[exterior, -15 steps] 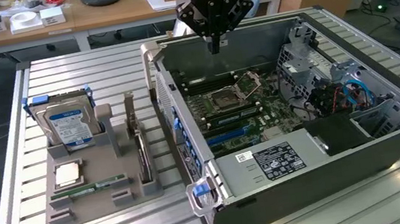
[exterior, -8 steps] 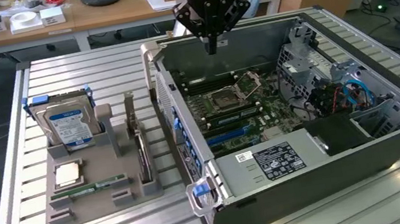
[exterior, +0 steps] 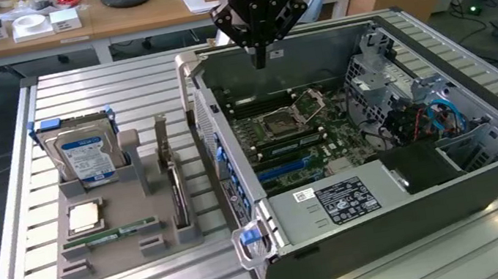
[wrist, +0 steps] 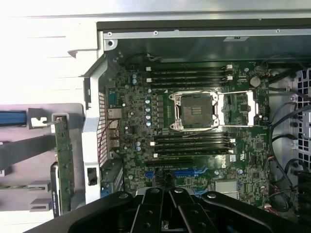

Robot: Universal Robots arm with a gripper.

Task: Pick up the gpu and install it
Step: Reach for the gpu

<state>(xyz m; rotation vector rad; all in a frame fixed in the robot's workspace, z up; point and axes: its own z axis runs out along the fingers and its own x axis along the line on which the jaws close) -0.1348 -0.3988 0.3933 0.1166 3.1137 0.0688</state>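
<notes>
Single arm coming down from top centre of ext. view, wrist standing approx. vertical, blue light glowing on it, black end effector [exterior: 261,64] pointing straight down, fingers [exterior: 258,52] sitting pressed together into one narrow tip, carrying nothing.

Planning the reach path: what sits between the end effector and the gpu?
In the exterior view, the computer case's slotted wall stands between the end effector and the gpu, which sits upright in the gray holder.
</notes>
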